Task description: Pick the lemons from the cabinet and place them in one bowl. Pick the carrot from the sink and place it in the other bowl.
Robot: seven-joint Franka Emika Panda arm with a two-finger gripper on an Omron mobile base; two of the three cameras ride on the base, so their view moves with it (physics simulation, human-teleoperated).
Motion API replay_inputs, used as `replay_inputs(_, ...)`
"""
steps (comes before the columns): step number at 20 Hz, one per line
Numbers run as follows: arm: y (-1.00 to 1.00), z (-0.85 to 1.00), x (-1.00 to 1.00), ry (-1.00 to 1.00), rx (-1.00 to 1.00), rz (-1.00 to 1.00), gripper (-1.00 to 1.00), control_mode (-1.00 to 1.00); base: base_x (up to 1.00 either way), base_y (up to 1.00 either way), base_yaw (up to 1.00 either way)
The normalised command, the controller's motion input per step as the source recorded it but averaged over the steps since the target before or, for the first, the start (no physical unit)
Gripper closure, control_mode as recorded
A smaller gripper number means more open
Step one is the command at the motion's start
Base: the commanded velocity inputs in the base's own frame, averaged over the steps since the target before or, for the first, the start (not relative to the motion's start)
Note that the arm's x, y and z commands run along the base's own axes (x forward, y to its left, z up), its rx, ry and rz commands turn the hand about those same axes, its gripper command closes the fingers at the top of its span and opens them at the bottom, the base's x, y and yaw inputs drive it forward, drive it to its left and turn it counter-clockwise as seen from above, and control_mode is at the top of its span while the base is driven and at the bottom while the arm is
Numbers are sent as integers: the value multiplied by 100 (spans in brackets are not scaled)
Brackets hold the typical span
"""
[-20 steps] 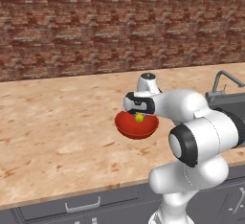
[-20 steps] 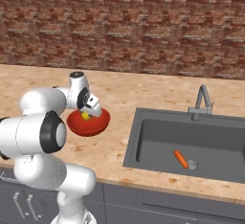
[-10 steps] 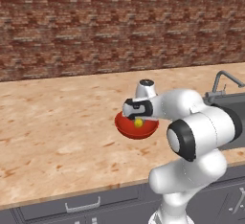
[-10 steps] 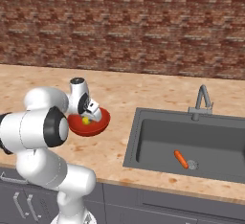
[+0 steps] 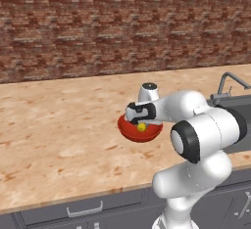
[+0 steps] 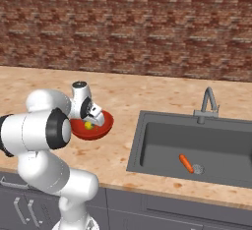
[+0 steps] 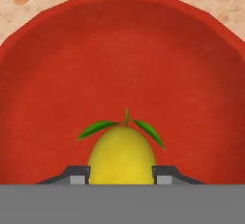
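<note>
One lemon (image 7: 122,156) sits clenched in the pincer (image 7: 121,175) over the red bowl (image 7: 57,74).

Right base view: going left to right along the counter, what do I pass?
Robot arm → red bowl with the lemon held in the gripper → sink → carrot → drain. The faucet stands behind the sink.

A red-brown brick wall (image 5: 98,22) is seen behind a long bench (image 5: 54,125) topped in speckled beige stone, beneath whose front edge grey drawer fronts (image 5: 83,208) with short silver pulls (image 5: 84,210) are set, all evenly lit.
</note>
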Motion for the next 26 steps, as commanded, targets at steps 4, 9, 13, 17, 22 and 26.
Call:
replay_inputs(4,0,0,0,0,0,0,-100,-100,0,0,0)
replay_inputs(9,0,0,0,0,0,0,-100,-100,0,0,0)
replay_inputs(13,0,0,19,-2,-1,0,-100,-100,0,0,0)
replay_inputs(17,0,14,9,-3,-5,0,-100,-100,0,0,0)
replay_inputs(22,9,67,-70,-17,-2,0,-100,-100,0,0,0)
replay_inputs(26,6,63,-98,-19,0,0,-100,-100,0,0,0)
